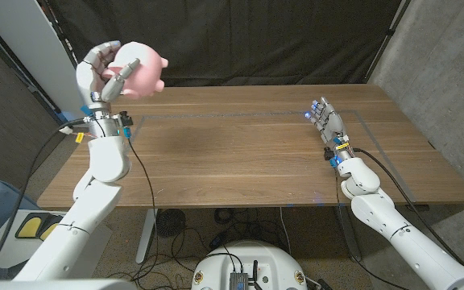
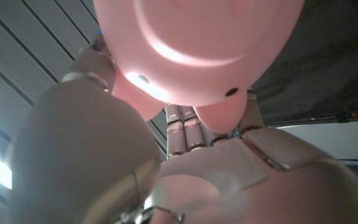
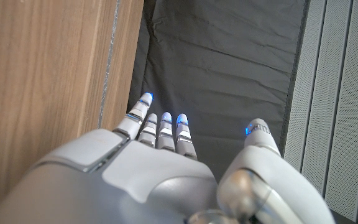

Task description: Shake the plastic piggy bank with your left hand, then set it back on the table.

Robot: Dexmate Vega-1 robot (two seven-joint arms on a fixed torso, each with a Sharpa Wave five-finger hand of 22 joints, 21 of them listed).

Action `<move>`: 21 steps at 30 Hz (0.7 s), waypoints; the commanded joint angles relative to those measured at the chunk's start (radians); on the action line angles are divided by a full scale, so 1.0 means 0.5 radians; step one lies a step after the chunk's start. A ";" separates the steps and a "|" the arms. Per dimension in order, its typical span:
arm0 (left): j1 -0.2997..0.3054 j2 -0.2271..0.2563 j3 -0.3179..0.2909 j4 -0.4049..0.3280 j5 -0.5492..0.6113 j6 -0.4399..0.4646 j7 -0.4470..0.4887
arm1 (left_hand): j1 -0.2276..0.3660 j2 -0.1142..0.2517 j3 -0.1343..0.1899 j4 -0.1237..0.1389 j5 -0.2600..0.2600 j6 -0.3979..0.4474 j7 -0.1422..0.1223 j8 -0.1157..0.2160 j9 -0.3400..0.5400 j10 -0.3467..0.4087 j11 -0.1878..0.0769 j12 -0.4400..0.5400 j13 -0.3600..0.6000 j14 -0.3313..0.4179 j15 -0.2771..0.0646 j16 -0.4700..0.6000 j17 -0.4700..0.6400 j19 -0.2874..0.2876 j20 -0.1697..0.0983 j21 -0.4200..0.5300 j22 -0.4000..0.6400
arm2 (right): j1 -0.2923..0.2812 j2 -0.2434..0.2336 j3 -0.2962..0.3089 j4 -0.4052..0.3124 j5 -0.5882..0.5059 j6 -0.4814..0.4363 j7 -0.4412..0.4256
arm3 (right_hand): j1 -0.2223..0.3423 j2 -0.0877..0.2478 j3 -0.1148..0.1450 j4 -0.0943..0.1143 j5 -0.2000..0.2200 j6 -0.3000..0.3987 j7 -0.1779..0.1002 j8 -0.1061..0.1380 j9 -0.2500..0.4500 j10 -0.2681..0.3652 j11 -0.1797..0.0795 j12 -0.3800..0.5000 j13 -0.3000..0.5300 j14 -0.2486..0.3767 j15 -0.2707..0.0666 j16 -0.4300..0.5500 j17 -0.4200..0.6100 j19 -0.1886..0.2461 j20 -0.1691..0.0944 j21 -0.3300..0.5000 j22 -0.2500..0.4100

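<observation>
My left hand (image 1: 103, 71) holds the pink plastic piggy bank (image 1: 143, 70) high in the air, above the table's far left corner. Its fingers wrap the pig's body from the left side. Seen from the left wrist camera, the pig (image 2: 197, 43) looms large and close over my left hand (image 2: 185, 168). My right hand (image 1: 327, 122) waits over the right part of the wooden table (image 1: 248, 153), fingers straight and apart, holding nothing. In the right wrist view, the right hand (image 3: 166, 168) reaches along the table (image 3: 42, 81) with nothing in it.
A dark curtain (image 1: 256, 40) hangs behind the table. A faint taped rectangle (image 1: 240, 114) marks most of the table. Cables (image 1: 147, 185) trail from my left arm past the table's left edge.
</observation>
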 commanded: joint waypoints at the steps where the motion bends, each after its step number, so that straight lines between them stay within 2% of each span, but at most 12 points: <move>1: 0.078 -0.307 -0.181 0.202 -0.474 -0.283 -0.143 | 0.696 0.714 0.010 0.009 0.006 0.004 -0.014 -0.012 0.005 0.010 -0.017 -0.006 0.012 0.011 -0.017 -0.007 0.008 0.214 -0.225 0.003 0.011 | -0.041 -0.032 -0.002 -0.074 -0.020 -0.050 -0.055 | 0.017 0.001 -0.006 0.003 0.010 0.005 0.010 0.000 0.003 0.010 0.005 0.005 0.008 0.008 0.005 -0.010 0.005 0.027 -0.002 0.003 0.009; 6: 0.039 -0.371 -0.176 0.283 -0.619 -0.316 -0.230 | 0.692 0.717 0.013 0.008 0.006 0.003 -0.017 -0.015 0.003 0.012 -0.021 -0.008 0.015 0.010 -0.018 -0.010 0.008 0.214 -0.229 0.003 0.011 | -0.073 -0.044 0.007 -0.110 -0.024 -0.055 -0.078 | 0.017 0.001 -0.006 0.003 0.010 0.006 0.010 0.000 0.003 0.009 0.005 0.004 0.008 0.008 0.007 -0.011 0.005 0.028 -0.003 0.003 0.009; 12: -0.003 -0.380 -0.160 0.305 -0.559 -0.282 -0.268 | 0.684 0.716 0.014 0.008 0.006 0.007 -0.018 -0.017 0.003 0.010 -0.025 -0.013 0.020 0.009 -0.021 -0.015 0.008 0.215 -0.232 0.005 0.011 | -0.115 -0.058 0.022 -0.156 -0.037 -0.051 -0.113 | 0.018 0.002 -0.006 0.003 0.011 0.006 0.011 0.000 0.003 0.010 0.008 0.004 0.008 0.008 0.006 -0.011 0.005 0.028 -0.003 0.002 0.009; 17: -0.049 -0.339 -0.111 0.295 -0.489 -0.264 -0.350 | 0.682 0.720 0.017 0.006 0.007 0.004 -0.016 -0.020 0.004 0.006 -0.019 -0.018 0.023 0.011 -0.023 -0.015 0.010 0.217 -0.235 0.006 0.011 | -0.145 -0.067 0.033 -0.184 -0.041 -0.049 -0.130 | 0.018 0.002 -0.007 0.004 0.011 0.006 0.012 0.000 0.003 0.011 0.004 0.004 0.009 0.008 0.007 -0.012 0.005 0.031 -0.001 0.003 0.009; 21: -0.108 -0.254 -0.021 0.242 -0.367 -0.161 -0.430 | 0.680 0.717 0.017 0.003 0.007 0.003 -0.012 -0.021 0.005 0.013 -0.021 -0.018 0.025 0.011 -0.019 -0.016 0.011 0.215 -0.238 0.005 0.011 | -0.161 -0.062 0.036 -0.189 -0.041 -0.039 -0.138 | 0.018 0.002 -0.008 0.004 0.010 0.007 0.011 0.000 0.003 0.011 0.005 0.004 0.009 0.009 0.007 -0.012 0.006 0.032 0.000 0.003 0.009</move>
